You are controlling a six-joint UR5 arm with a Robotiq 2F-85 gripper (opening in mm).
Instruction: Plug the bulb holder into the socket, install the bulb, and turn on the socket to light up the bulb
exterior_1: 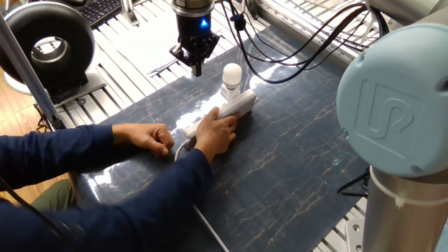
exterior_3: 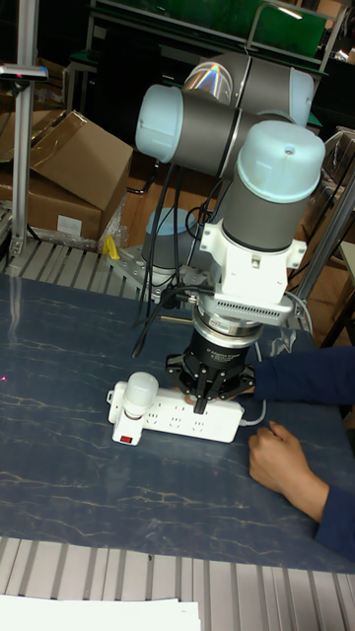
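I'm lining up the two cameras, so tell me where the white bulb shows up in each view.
Fixed view: the bulb stands upper centre, at the far end of the socket, right of the gripper.
Tall fixed view: the bulb sits left of centre, on the socket's left end.
Shared landmark: the gripper.

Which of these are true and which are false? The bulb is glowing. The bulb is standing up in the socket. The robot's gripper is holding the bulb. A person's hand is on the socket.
1. The bulb is glowing. False: it looks unlit.
2. The bulb stands upright at one end of the socket. True.
3. The gripper is holding the bulb. False: it holds nothing, beside the bulb.
4. A person's hand rests on the socket. True.
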